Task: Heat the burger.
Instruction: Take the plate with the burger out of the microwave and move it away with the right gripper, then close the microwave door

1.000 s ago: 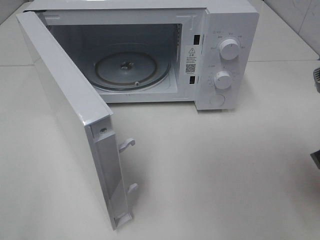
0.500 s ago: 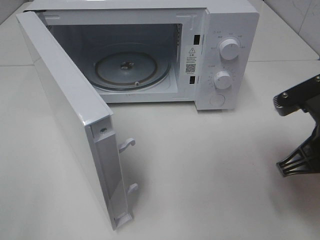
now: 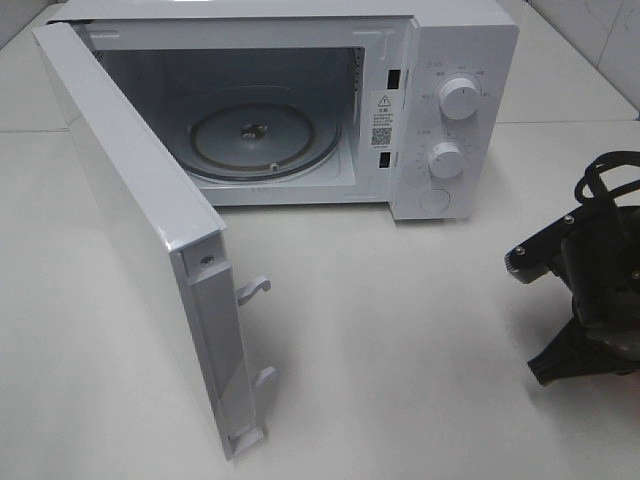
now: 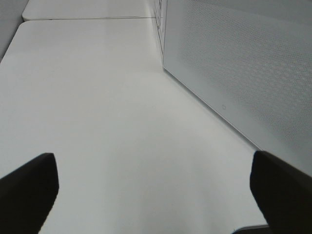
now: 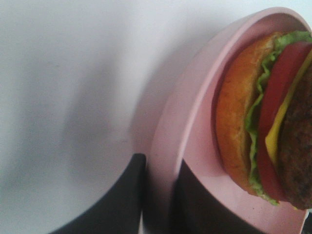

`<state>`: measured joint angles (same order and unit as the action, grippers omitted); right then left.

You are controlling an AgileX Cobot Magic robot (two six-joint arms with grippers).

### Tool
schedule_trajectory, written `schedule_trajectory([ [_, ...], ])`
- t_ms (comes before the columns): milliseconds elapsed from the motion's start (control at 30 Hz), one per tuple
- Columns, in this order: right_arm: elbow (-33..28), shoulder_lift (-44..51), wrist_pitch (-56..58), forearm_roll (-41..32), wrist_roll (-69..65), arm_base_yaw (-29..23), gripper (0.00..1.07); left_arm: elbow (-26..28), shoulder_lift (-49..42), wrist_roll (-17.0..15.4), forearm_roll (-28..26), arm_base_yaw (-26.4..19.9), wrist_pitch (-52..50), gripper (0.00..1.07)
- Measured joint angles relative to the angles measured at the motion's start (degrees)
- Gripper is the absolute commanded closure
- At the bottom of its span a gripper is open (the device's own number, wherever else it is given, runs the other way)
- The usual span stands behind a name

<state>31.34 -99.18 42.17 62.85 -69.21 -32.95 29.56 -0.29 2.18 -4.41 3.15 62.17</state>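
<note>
Right wrist view: right claw (image 5: 157,195) clamped on the rim of a pink plate (image 5: 185,126), the burger (image 5: 265,117) resting on it, bun, lettuce, tomato, cheese and patty showing. Exterior high view: white microwave (image 3: 440,60) on the counter (image 3: 400,330), door (image 3: 140,220) swung wide, glass turntable (image 3: 265,135) bare; black right arm (image 3: 585,290) at the right edge. Left wrist view: left claw (image 4: 156,190) spread wide above the counter, beside the perforated door.

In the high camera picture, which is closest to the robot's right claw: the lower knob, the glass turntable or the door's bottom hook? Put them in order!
From the right gripper:
1. Lower knob, on the microwave's right panel.
2. Door's bottom hook, far left on the open door.
3. Glass turntable, inside, back left.
The last two are nearly tied.
</note>
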Motion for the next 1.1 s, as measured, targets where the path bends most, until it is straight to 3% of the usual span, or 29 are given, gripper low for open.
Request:
schedule_trajectory([
  [367,0.0,-2.7,-5.4,6.0,-3.3,7.9,1.01,0.0,0.0,0.0,0.0,0.0,0.0,0.07],
  [667,0.0,-2.7,-5.4,5.4,-2.4,8.3,0.92,0.0,0.0,0.0,0.0,0.0,0.0,0.07],
  [733,0.0,-2.7,-5.0,3.8,-0.9,8.3,0.82,0.0,0.0,0.0,0.0,0.0,0.0,0.07],
  [800,0.0,-2.7,-5.0,3.2,-0.5,8.3,0.79,0.0,0.0,0.0,0.0,0.0,0.0,0.07],
  [933,0.6,-2.1,-5.0,-0.1,1.1,8.3,0.63,0.0,0.0,0.0,0.0,0.0,0.0,0.07],
  [1100,0.8,2.4,-5.6,-3.4,4.1,8.3,0.57,0.0,0.0,0.0,0.0,0.0,0.0,0.07],
])
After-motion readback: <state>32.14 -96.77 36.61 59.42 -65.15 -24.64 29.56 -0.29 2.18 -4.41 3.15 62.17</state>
